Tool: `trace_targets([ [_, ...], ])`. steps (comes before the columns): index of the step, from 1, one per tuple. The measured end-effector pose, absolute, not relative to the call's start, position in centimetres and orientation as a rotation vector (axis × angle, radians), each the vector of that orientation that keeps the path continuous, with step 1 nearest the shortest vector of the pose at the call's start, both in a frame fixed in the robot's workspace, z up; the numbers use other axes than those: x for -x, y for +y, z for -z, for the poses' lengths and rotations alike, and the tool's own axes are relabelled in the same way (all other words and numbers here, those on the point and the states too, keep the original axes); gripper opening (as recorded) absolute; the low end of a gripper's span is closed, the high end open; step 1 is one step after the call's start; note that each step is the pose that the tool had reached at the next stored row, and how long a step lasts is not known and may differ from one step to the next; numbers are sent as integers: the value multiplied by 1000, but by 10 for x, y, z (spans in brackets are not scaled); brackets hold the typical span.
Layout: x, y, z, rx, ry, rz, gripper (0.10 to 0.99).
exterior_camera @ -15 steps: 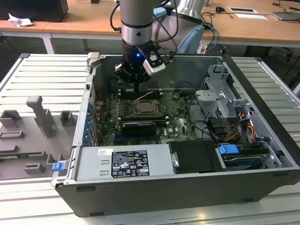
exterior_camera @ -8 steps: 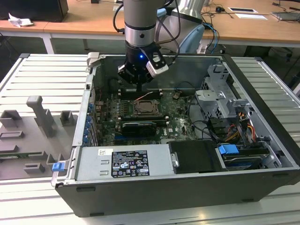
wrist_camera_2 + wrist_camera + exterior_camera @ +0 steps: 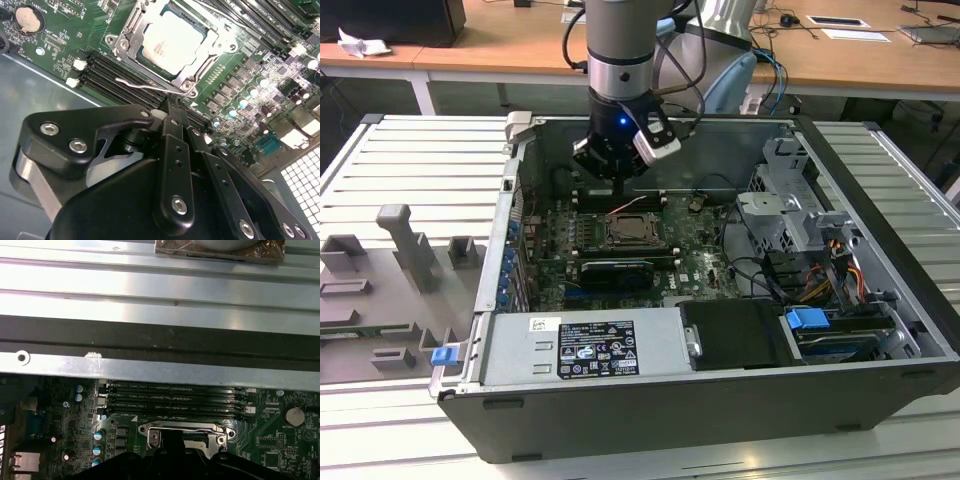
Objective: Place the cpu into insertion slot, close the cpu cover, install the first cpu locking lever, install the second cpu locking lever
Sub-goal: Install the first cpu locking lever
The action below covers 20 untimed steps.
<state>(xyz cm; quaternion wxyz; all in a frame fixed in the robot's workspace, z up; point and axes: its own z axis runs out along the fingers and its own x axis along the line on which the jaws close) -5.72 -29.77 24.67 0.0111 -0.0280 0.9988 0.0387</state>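
**Chip seated under its closed frame, arm above the socket**

In the second wrist view the small flat square cpu with its dull silver-tan metal top (image 3: 169, 44) is seen lying inside the square insertion slot with a silvery rim (image 3: 131, 22), which is set in the green circuit board (image 3: 60, 45). The thin silvery cpu cover with a square window (image 3: 200, 65) is laid down flat around the chip. A thin bent metal locking lever (image 3: 142, 86) is seen beside the socket, over the long narrow black memory slots (image 3: 107, 75), and it appears raised off the board.

The black gripper (image 3: 172, 107) is held just above the lever's side of the socket. Its fingers (image 3: 175, 150) are drawn narrow, close together, and nothing is seen between them.

In the exterior view the gripper (image 3: 618, 185) hangs inside the open dark grey computer case (image 3: 720, 400), directly over the socket (image 3: 625, 230). The case stands on a ribbed grey metal surface (image 3: 420, 170).
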Motion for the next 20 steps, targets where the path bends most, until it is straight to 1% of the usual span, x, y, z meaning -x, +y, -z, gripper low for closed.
trace_targets([
  [4, 53, -298, -245, 87, 3113, -154, 106],
  [10, 46, -297, -236, 104, 3111, -154, 106],
  [20, 37, -288, -229, 88, 3111, -154, 106],
])
